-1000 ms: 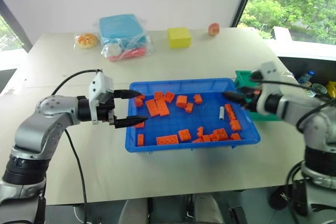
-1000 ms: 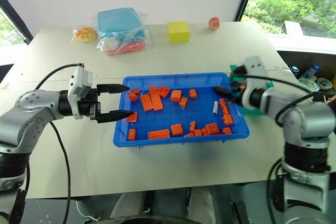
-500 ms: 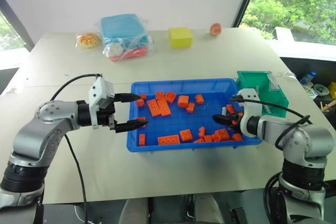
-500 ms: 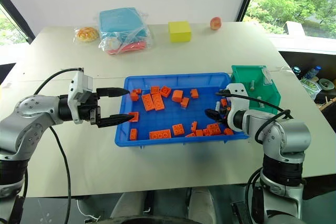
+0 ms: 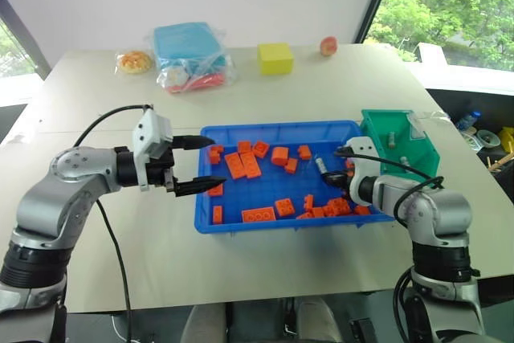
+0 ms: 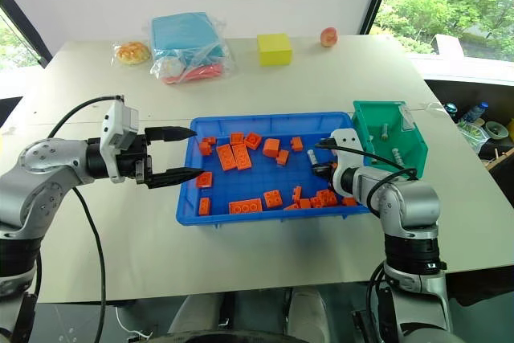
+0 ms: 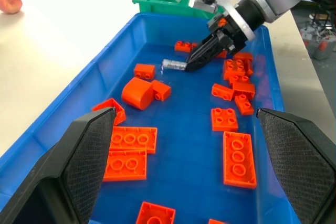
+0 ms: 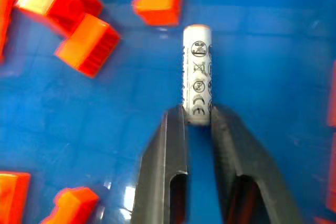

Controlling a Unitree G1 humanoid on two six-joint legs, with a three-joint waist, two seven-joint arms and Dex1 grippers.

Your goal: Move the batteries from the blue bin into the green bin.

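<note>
Right gripper (image 8: 198,121) was closed on the battery (image 8: 197,74), nipping only its near end between the two black fingers; most of the cylinder stuck out past the tips. The battery lay on the floor of the blue bin (image 5: 210,220), near its right edge and toward the far right corner, among orange bricks (image 5: 255,214).

Handling, as I judged it: a small, rigid metal cylinder, light, smooth-skinned and round, so likely to roll or pivot in a two-finger pinch. An end grip like this one looked prone to swinging on the lift; a hold across the middle of the body would sit steadier. Not fragile.

Left gripper (image 5: 199,165) hung with fingers spread wide, holding nothing, at the left edge of the blue bin.

Counts: one battery seen in the blue bin. In the green bin (image 6: 401,150), just beside the blue bin's right edge, two small grey pieces (image 6: 385,129) looked like batteries, though too small to be sure. Orange bricks, roughly twenty; a clump near the right edge would not separate. Two bins on the surface (image 5: 112,118).
</note>
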